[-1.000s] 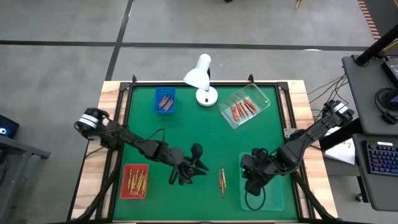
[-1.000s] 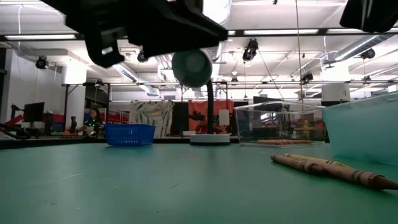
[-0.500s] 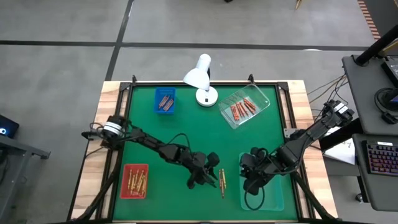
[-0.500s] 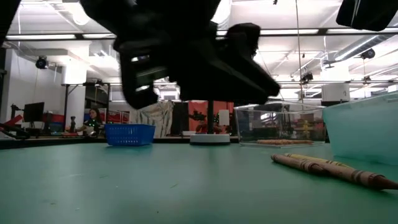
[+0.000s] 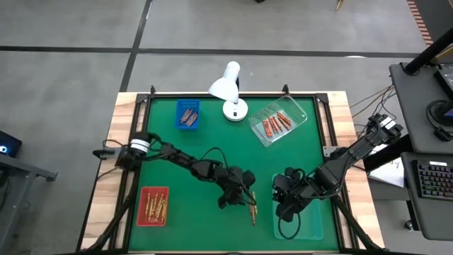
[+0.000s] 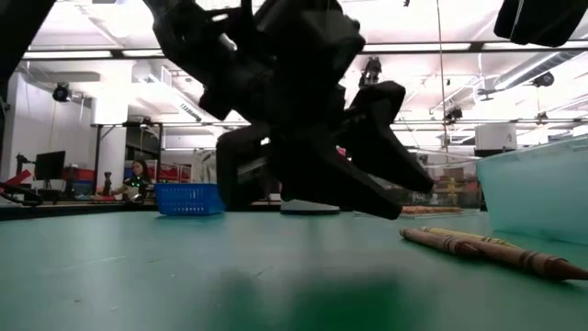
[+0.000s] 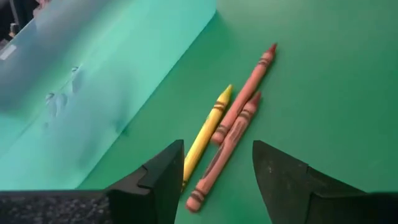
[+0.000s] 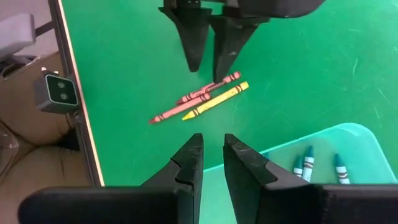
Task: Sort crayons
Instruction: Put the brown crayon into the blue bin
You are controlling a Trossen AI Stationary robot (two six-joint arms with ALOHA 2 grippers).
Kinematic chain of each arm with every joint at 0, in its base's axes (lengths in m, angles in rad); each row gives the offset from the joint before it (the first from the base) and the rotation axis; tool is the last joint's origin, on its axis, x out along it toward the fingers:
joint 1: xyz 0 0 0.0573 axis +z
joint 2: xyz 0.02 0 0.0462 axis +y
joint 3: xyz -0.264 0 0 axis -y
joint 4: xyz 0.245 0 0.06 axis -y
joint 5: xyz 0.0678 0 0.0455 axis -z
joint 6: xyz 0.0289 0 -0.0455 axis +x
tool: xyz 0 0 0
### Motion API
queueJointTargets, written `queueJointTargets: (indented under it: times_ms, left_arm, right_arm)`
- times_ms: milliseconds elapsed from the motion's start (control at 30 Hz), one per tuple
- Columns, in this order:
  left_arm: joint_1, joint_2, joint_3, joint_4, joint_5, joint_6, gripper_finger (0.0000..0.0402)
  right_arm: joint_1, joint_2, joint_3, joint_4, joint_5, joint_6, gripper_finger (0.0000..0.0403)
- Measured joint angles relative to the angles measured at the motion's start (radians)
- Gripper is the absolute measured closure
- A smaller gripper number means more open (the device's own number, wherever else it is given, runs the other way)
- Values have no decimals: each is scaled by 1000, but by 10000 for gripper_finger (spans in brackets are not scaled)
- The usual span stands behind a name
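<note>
Overhead, table-level and wrist views share crayons (image 7: 231,121).

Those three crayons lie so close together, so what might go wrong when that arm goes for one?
1. The left gripper hangs with jaws open over two red crayons and a yellow crayon that lie pressed side by side; it may pinch two at once, or nudge the neighbours askew.
2. The teal tray sits close beside them, so a pushed crayon might roll against its wall.
</note>
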Motion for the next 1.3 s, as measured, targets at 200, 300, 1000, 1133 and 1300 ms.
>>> queueJointTargets:
  times_ms: [200,300,1000,1133,1300]
  left_arm:
    - [32,39,0,14,38,-10,232]
    - [37,54,12,20,41,-11,233]
    - [68,101,32,20,125,-60,233]
    - [69,101,31,15,138,-60,233]
    - [69,101,30,11,140,-59,233]
  right_arm:
    - [0,0,-11,-1,0,22,351]
    - [0,0,-15,-1,0,33,351]
    - [0,0,-33,0,0,74,351]
    - [0,0,-34,-1,0,74,351]
    - [0,0,-34,-1,0,74,351]
